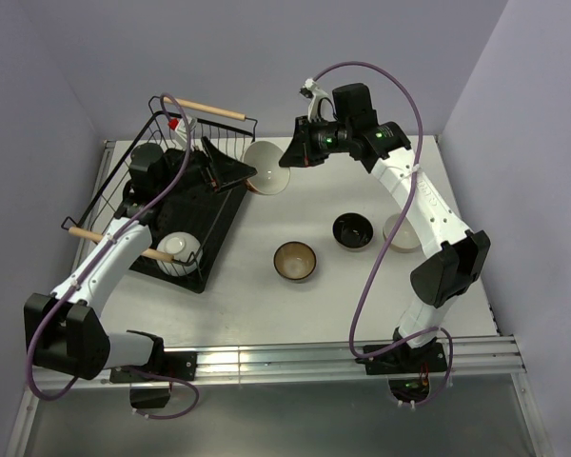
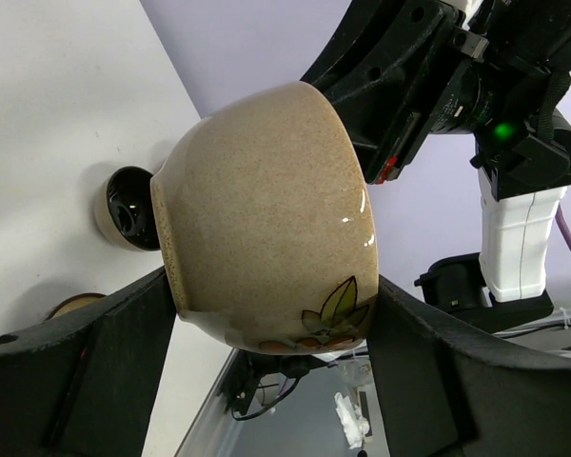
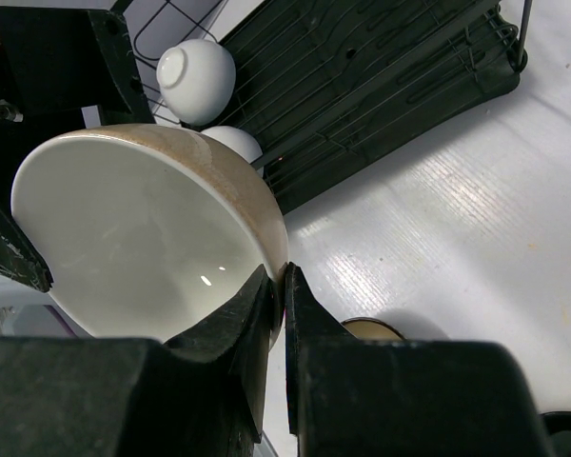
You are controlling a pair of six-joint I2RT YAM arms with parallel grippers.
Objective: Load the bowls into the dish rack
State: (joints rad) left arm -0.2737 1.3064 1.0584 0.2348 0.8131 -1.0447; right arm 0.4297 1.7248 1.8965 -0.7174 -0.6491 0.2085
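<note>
Right gripper (image 3: 278,281) pinches a cream-beige bowl (image 3: 143,238) by the rim (beside the dish rack (image 1: 224,208)), left gripper (image 2: 271,284) fingers spread around its sides

White arms (image 1: 428,205), black joints (image 1: 452,267) (purple cables (image 1: 421,124))
</note>
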